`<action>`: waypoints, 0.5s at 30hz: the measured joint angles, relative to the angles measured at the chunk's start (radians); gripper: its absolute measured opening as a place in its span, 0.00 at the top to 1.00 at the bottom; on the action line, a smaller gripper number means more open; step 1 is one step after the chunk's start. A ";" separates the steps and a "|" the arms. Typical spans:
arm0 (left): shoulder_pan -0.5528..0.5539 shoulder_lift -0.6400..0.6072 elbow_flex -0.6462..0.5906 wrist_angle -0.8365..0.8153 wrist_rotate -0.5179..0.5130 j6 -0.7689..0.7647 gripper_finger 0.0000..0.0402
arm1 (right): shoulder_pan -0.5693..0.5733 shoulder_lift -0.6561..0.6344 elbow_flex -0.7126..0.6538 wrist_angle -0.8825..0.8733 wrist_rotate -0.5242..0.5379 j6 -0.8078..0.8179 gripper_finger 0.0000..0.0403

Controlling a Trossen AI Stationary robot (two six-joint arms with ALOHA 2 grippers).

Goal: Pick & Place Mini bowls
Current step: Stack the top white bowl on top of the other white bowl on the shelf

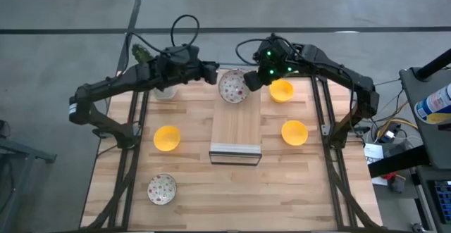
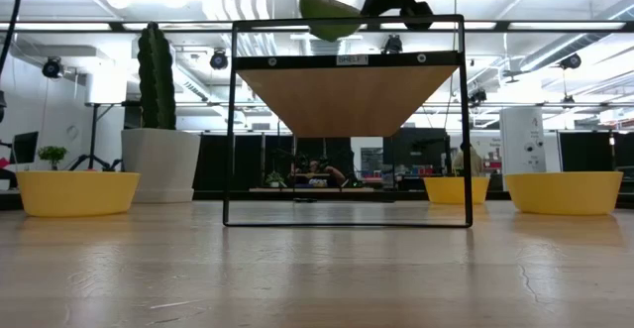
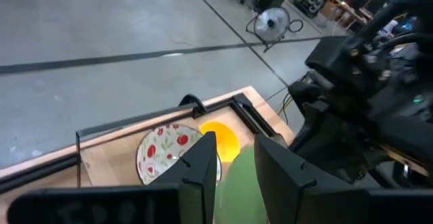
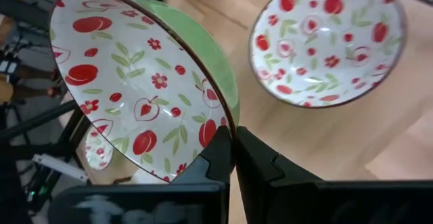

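Fingers of my right gripper (image 4: 233, 139) pressed onto the rim of a white floral mini bowl with green outside (image 4: 135, 82). The bowl is tilted and held up between both arms, above the far end of the wooden shelf with black frame (image 1: 236, 131). Left gripper (image 3: 237, 149): fingers spread, the bowl's green surface showing between them; contact cannot be judged. A second floral bowl (image 4: 328, 45) sits on bare wood beyond the held one. One plain yellow mini bowl (image 1: 281, 91) rests on the counter (image 1: 197, 212) just beside my right gripper.
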 joint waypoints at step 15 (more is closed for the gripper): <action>-0.006 -0.081 0.009 -0.059 0.250 -0.059 0.77 | -0.197 0.064 0.000 -0.065 -0.133 -0.029 0.98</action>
